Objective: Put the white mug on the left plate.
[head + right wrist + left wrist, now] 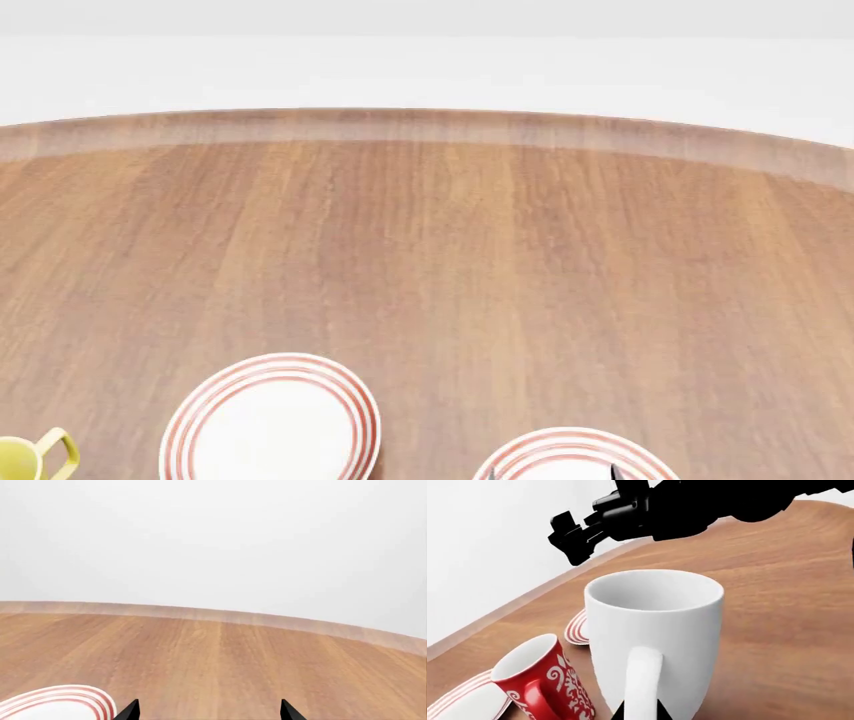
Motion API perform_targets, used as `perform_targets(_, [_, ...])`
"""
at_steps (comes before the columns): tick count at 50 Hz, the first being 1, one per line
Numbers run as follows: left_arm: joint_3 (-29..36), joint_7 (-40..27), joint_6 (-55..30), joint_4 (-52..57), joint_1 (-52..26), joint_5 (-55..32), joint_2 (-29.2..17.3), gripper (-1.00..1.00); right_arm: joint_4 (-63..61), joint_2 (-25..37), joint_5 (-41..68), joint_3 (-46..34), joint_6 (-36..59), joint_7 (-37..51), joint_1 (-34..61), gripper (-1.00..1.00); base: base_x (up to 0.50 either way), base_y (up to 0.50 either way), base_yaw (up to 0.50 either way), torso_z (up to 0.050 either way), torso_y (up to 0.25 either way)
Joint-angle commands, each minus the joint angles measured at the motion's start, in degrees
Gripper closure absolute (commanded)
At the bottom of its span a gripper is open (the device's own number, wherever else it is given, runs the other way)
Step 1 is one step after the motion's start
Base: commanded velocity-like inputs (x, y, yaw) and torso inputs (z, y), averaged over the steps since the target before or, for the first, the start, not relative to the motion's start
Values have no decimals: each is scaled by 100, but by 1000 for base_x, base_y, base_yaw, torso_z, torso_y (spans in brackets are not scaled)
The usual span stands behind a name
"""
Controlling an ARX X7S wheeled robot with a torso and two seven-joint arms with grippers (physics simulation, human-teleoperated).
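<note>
Two ringed plates on table (441, 250) in head view: left plate (267, 425) bare, right plate (567, 452) at lower edge. White mug (657, 630) upright just beside red mug (544, 682), seen only in left wrist view. Left tool (640, 714) tips flanking mug handle; grip state cannot be determined. Right tool (208, 711) spread, pinching nothing.

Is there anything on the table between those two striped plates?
No. In the head view, only bare wood lies between the left plate and the other plate.
</note>
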Motion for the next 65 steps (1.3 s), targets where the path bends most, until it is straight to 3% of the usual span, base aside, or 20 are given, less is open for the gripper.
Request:
perform_targets(1, [-212, -302, 45, 567, 478, 116, -175, 100, 38, 4, 0, -35, 2, 16, 29, -100, 0, 0, 0, 0, 0])
perform_targets(10, [-553, -630, 86, 1340, 1021, 244, -364, 100, -3, 31, 18, -32, -2, 44, 7, -100, 0, 0, 0, 0, 0])
perform_targets(27, [-774, -971, -105, 2053, 1278, -852, -764, 100, -13, 67, 45, -54, -31, 65, -9, -100, 0, 0, 0, 0, 0])
perform_targets(44, [-515, -977, 151, 1619, 302, -2443, -700, 100, -11, 95, 77, -70, -28, 87, -2, -100, 0, 0, 0, 0, 0])
perform_targets(65, [-460, -845, -587, 1556, -502, -2923, -811, 100, 13, 118, 106, -97, -61, 111, 15, -100, 0, 0, 0, 0, 0])
